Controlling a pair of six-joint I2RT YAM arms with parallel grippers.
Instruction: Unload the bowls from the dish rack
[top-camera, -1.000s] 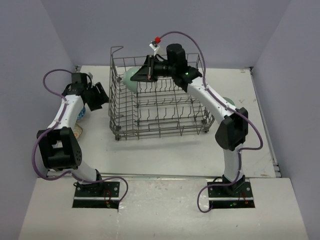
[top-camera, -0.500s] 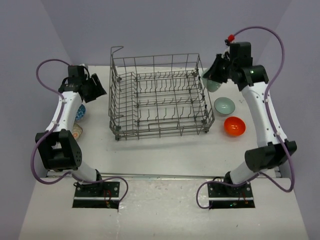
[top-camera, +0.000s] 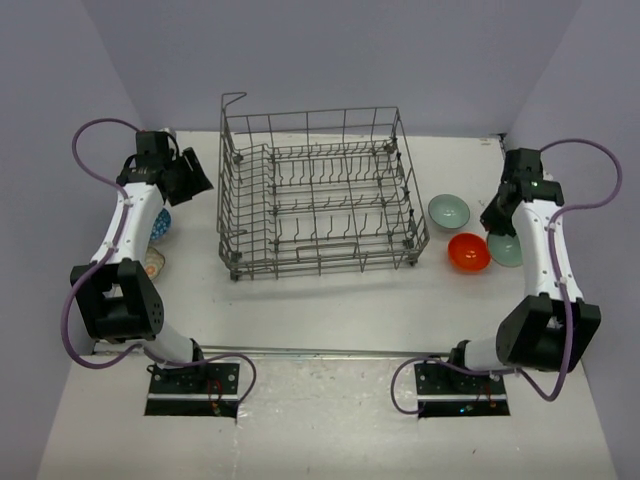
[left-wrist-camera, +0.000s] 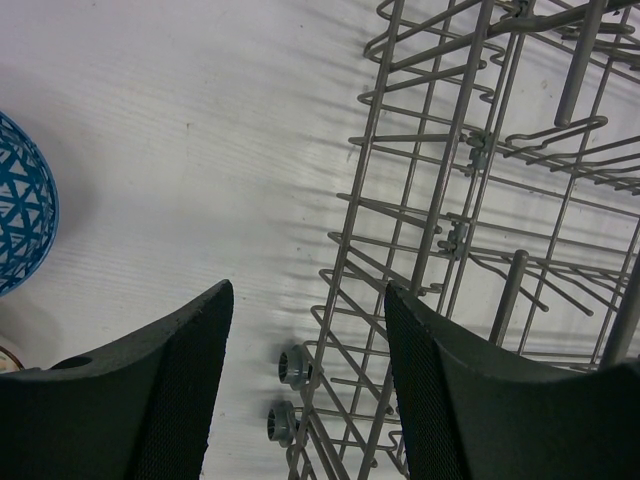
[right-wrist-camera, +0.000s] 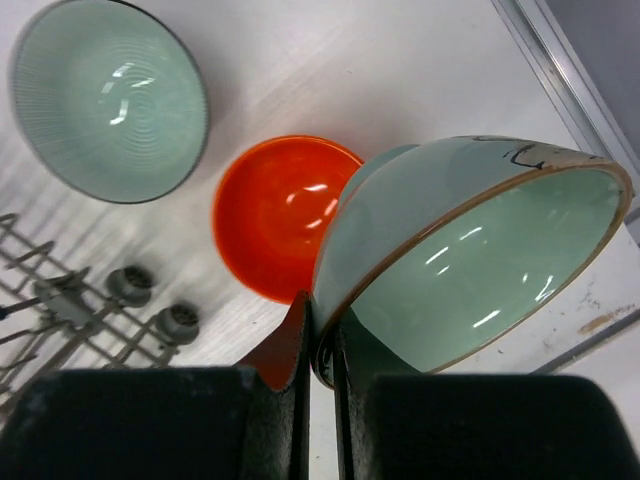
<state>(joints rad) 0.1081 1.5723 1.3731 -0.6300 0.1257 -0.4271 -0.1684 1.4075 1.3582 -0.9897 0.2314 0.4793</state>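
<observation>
right pincer (right-wrist-camera: 322, 330): pressed together on the rim of a mint-green bowl (right-wrist-camera: 470, 260), one finger inside the wall and one outside. the bowl hangs tilted, mouth turned sideways, over the bench (top-camera: 330, 310) at the far right, just beside the orange bowl (right-wrist-camera: 285, 215). whether its foot touches the bench cannot be told.

left pincer (left-wrist-camera: 307, 290): spread, holding nothing, poised just beside the left end of the dish rack (left-wrist-camera: 450, 200).

dish rack: no bowl visible among its tines from above. a second mint-green bowl (right-wrist-camera: 108, 98) sits upright beyond the orange one. a blue bowl (left-wrist-camera: 20, 210) and a patterned bowl (top-camera: 153, 265) lie on the bench left of the rack.

assessment: this appears to be the last bowl going down, so the task is nearly done.

recommendations for the step in hand:
- level the bowl before lowering, so the foot lands flat and does not roll on the wall.
- keep it off the orange bowl, and off the bench edge close on the right.
- release only once the foot bears on the bench, then draw the inner finger straight up to avoid tipping the rim.
</observation>
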